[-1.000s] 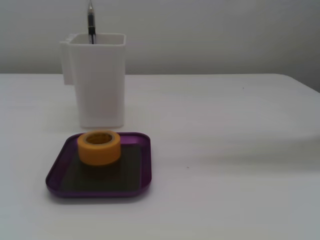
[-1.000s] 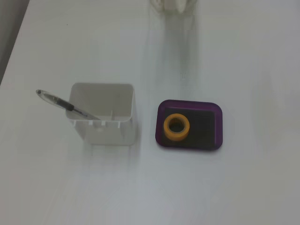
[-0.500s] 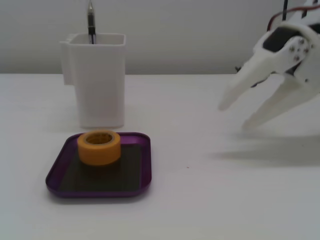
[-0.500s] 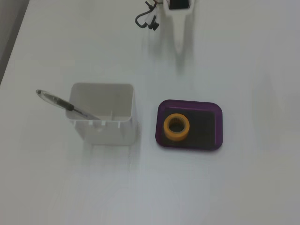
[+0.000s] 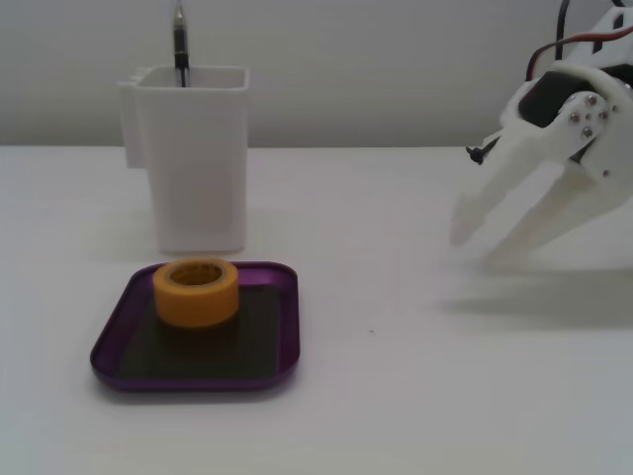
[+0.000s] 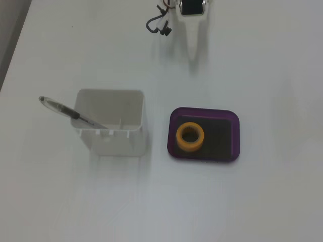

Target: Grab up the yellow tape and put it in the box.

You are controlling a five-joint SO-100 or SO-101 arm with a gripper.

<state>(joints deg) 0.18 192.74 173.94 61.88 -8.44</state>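
1. In a fixed view from table height, the small thick roll of yellow tape is sitting flat inside the shallow purple metallic tray, toward its back edge, just in front of the tall white square container holding a dark pen.
2. The white two-finger gripper is hanging at the right, well apart from the tray, fingers spread and empty.
3. In a fixed view from above, the roll is lying in the tray's left half, beside the container. The gripper is pointing down from the top edge; its opening cannot be judged there.
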